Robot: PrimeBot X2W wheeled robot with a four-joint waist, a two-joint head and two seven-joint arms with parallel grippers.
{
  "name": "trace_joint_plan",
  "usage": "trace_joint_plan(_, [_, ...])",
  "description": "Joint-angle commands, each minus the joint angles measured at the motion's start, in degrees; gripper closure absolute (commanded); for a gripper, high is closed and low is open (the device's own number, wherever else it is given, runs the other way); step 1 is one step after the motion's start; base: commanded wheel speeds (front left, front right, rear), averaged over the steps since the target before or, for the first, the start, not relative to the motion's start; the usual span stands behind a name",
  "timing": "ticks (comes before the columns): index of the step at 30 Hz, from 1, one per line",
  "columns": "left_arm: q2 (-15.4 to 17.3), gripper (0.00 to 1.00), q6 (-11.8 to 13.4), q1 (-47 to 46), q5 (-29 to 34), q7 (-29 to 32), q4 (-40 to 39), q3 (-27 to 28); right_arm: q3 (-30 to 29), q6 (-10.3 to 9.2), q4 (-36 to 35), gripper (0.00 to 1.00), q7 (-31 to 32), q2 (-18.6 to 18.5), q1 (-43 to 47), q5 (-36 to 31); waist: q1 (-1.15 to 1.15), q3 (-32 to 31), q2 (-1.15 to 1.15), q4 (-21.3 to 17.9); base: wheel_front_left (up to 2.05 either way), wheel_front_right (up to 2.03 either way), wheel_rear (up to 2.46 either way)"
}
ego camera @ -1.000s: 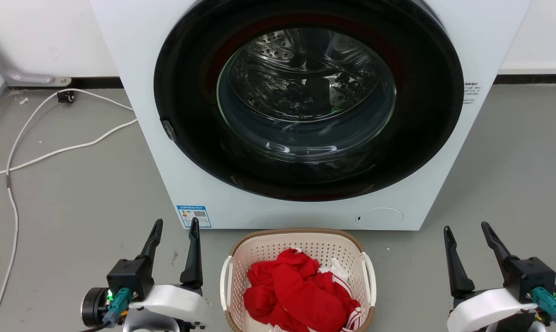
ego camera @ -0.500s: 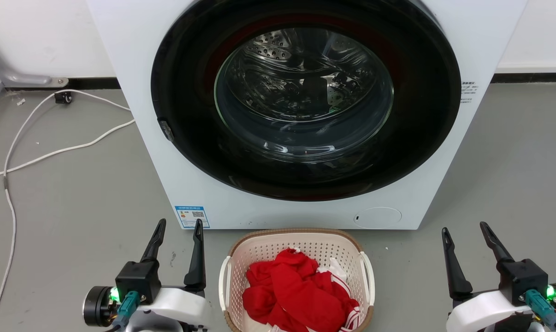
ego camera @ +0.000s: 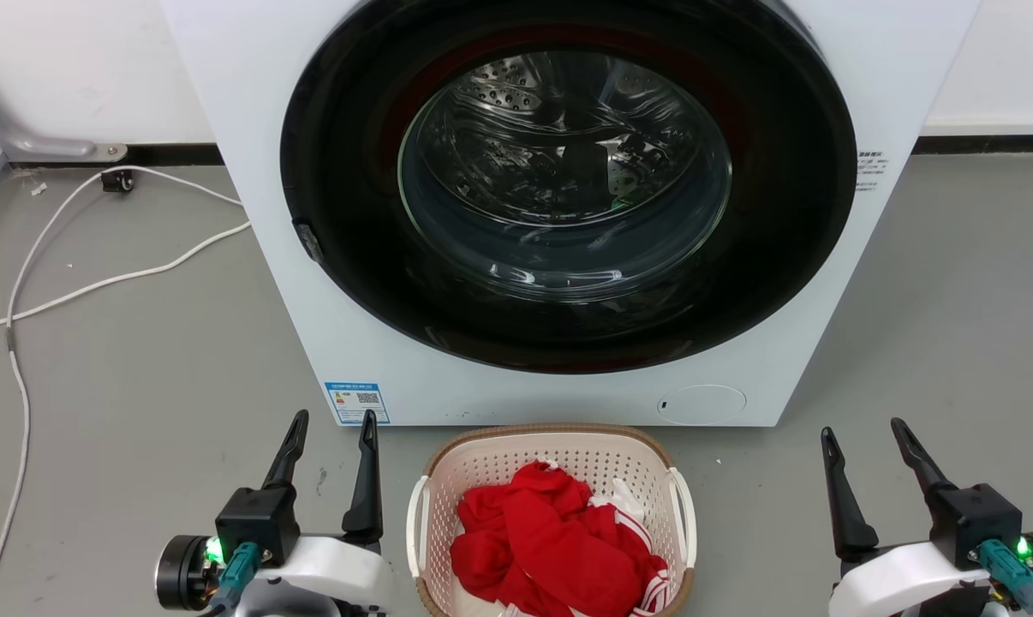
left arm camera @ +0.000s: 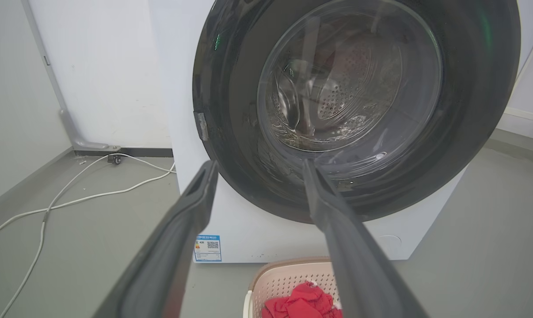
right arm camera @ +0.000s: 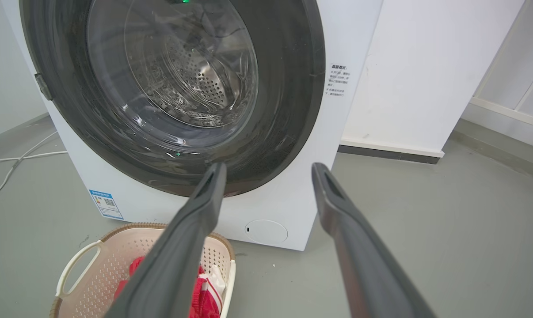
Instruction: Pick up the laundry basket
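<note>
I see the washer (ego camera: 568, 197) at the back, the laundry basket (ego camera: 516, 458) of red clothes (ego camera: 551, 540) on the floor (ego camera: 140, 360) just before it, and my left gripper (ego camera: 332, 417) and right gripper (ego camera: 862, 428) flanking the basket, fingers spread, holding nothing.

Left gripper (ego camera: 334, 420): lower left of the head view, fingers spread apart, pointing up.
Right gripper (ego camera: 862, 431): lower right, fingers likewise parted, pointing up.
Wrists (ego camera: 328, 557): pale shells, a green light glowing on each.
</note>
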Motion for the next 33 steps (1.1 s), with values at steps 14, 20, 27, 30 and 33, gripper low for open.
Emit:
trace_joint_plan(14, [-0.14, 0.0, 0.36, -1.98, -0.2, -0.14, 0.45, 1.1, 0.57, -0.04, 1.05, 0.0, 0.58, 0.23, -2.34, 1.22, 0.0, 3.44, 0.0, -0.79, 0.0, 0.0, 0.0])
trace_joint_plan(20, [-0.04, 0.0, -0.52, -6.81, -1.38, -0.14, 4.58, 2.17, 0.82, -0.04, 4.6, 0.0, 4.58, 0.22, -7.38, 3.12, 0.0, 8.29, 0.0, -1.47, 0.0, 0.0, 0.0])
trace_joint_plan(27, [0.97, 0.0, -2.85, -16.73, -4.59, 4.12, 13.99, 3.01, 1.74, -0.04, 11.47, 0.0, 11.97, 0.2, -15.43, 3.84, 0.0, 15.78, 0.0, -1.82, 0.0, 0.0, 0.0])
trace_joint_plan(30, [1.91, 0.0, -3.77, -20.89, -5.92, 7.07, 18.28, 3.42, 2.86, -0.04, 14.6, 0.0, 14.6, 0.22, -19.2, 4.54, 0.0, 19.03, 0.0, -2.1, 0.0, 0.0, 0.0])
trace_joint_plan(33, [2.76, 0.0, -4.72, -24.5, -7.42, 10.0, 22.98, 3.6, 3.86, -0.04, 18.28, 0.0, 16.47, 0.19, -22.77, 5.3, 0.0, 21.83, 0.0, -2.44, 0.0, 0.0, 0.0])
